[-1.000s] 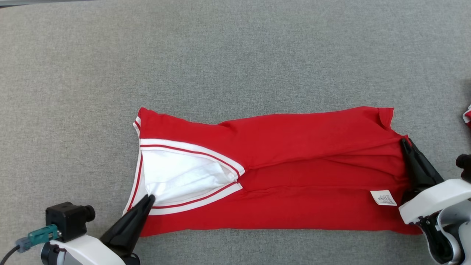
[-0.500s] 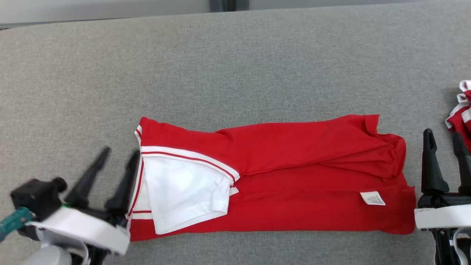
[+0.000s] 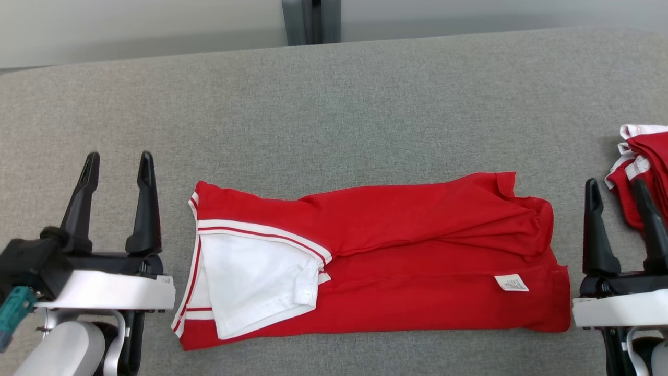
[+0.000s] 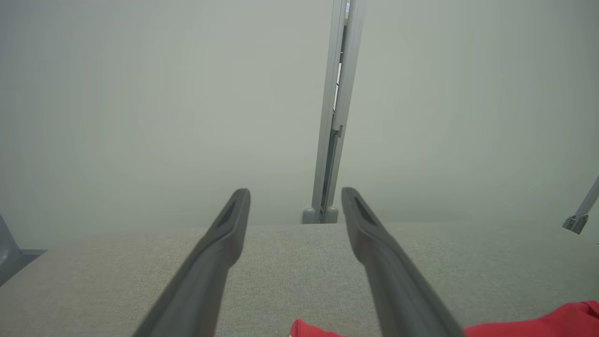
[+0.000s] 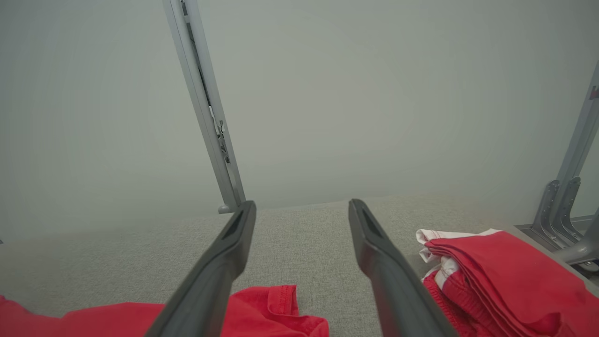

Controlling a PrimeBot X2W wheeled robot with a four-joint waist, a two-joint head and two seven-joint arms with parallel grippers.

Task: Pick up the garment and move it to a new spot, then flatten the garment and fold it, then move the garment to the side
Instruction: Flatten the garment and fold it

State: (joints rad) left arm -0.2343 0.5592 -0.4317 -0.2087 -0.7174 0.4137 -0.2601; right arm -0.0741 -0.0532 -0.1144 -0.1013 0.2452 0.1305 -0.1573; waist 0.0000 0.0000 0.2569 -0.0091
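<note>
The garment [image 3: 407, 250] is a red top with white trim and a white sleeve, folded into a long band across the grey table [image 3: 334, 104]. A white label [image 3: 511, 283] shows near its right end. My left gripper [image 3: 119, 164] stands open just left of the garment, apart from it, nothing between its fingers. My right gripper [image 3: 615, 189] is open off the garment's right end, also empty. The left wrist view shows the left gripper [image 4: 295, 196] open over the table with a red edge of the garment [image 4: 538, 323] at the bottom. In the right wrist view the right gripper [image 5: 302, 208] is open above the garment's corner [image 5: 276, 304].
Other folded red and white clothes [image 3: 644, 167] are piled at the table's right edge, close to my right gripper; the pile [image 5: 496, 276] appears in the right wrist view too. A grey post [image 3: 311, 21] and pale wall stand behind the table's far edge.
Both grippers let go of the garment, opened and drew back off its two ends. The white sleeve now lies folded over the left end. The head camera has tilted up, showing the wall.
</note>
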